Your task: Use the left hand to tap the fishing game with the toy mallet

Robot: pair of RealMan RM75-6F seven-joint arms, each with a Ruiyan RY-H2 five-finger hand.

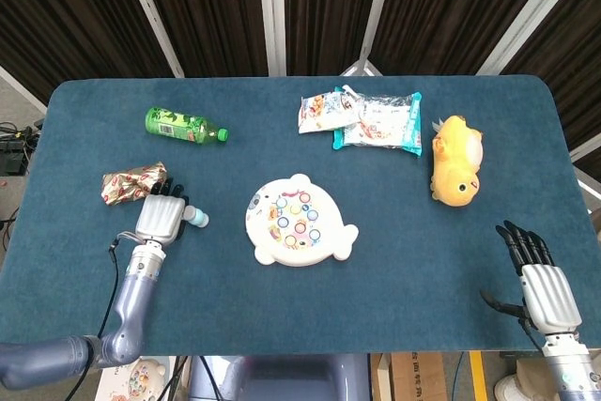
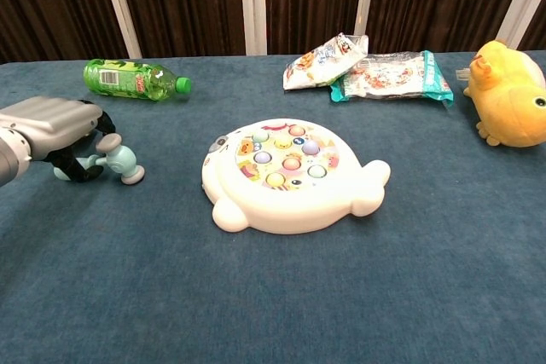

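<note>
Head view, from above: blue-covered desk (image 1: 84, 307) against dark curtains. Near the centre, a white fish-shaped fishing game (image 1: 298, 221) dotted with coloured round buttons. At 9 o'clock from it, the left hand (image 1: 161, 215) lying palm-down over a pale blue toy mallet (image 1: 194, 219), only the mallet's tip poking out toward the game. Touching the hand at 11 o'clock, a crumpled shiny wrapper (image 1: 131, 183). Further toward 12, a green bottle (image 1: 184, 125) on its side. At 1 o'clock from the game, two snack packets (image 1: 362, 121); at 3 o'clock, a yellow plush duck (image 1: 456, 172). At the lower right edge, the right hand (image 1: 537, 277), fingers (image 1: 519, 242) straight and spread, holding nothing.

Chest view, low and level: left hand (image 2: 53, 125) at far left, dark fingers (image 2: 75, 164) curled down around the toy mallet's (image 2: 119, 162) handle, mallet resting on the desk (image 2: 273, 296), apart from the fishing game (image 2: 286, 174). Behind, green bottle (image 2: 136, 78), snack packets (image 2: 375, 70), plush duck (image 2: 510, 95) at right edge.
</note>
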